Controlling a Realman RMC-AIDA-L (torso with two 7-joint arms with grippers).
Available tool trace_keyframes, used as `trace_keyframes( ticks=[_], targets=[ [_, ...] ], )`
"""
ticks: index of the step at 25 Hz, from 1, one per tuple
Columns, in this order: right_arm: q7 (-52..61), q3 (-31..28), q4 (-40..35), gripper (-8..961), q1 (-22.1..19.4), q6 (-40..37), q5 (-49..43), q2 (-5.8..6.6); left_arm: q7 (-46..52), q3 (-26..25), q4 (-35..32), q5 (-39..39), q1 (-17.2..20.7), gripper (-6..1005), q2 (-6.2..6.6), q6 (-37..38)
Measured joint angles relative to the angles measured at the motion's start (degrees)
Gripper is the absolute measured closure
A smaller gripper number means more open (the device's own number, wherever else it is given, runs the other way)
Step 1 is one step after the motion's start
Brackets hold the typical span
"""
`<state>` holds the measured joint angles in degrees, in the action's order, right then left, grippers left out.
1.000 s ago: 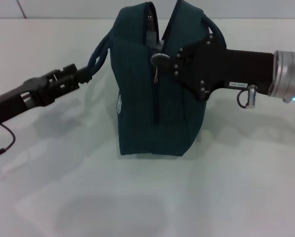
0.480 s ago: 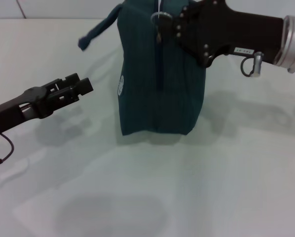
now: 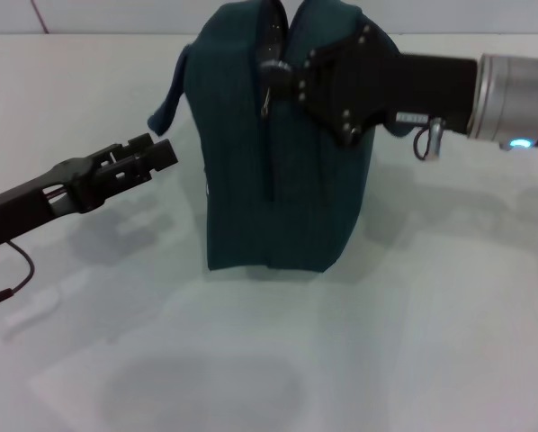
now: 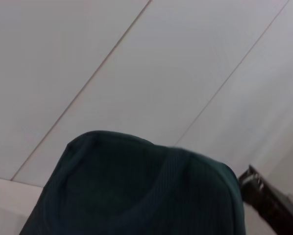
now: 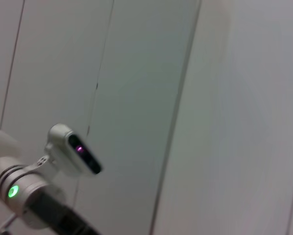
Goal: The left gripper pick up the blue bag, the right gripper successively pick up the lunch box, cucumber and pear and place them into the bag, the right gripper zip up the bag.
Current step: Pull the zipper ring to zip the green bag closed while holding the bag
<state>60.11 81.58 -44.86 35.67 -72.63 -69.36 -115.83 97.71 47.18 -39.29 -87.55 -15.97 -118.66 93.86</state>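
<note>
Change: the left gripper (image 3: pixel 161 153) still sits clear of the blue bag (image 3: pixel 278 189), at its 9 o'clock; the bag has settled lower.
Left gripper: holds nothing; finger gap cannot be told.
Right gripper (image 3: pixel 282 76): at the bag's 12 o'clock, apparently clamped on the zip pull.
Table (image 3: pixel 449 342): supports the bag upright.
Status: zipper is still open at the top; final step, by judgement.

cloth, metal and matt black

the blue bag (image 3: pixel 278 180) is dull, finely ribbed teal cloth. both the left claw (image 3: pixel 152 155) and right claw (image 3: pixel 282 76) look matt black; the right wrist is brushed silver metal. the tabletop (image 3: pixel 386 342) is smooth, faintly sheeny white.
</note>
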Motion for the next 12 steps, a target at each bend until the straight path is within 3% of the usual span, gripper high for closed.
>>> trace_keyframes(
  ticks=[12],
  targets=[
    [-1.1, 3.8, 1.6, 949, 0.8, -0.2, 2.0, -0.36, 0.0, 0.1, 1.1, -3.6, -3.0, 237, -0.82, -0.3]
  ],
)
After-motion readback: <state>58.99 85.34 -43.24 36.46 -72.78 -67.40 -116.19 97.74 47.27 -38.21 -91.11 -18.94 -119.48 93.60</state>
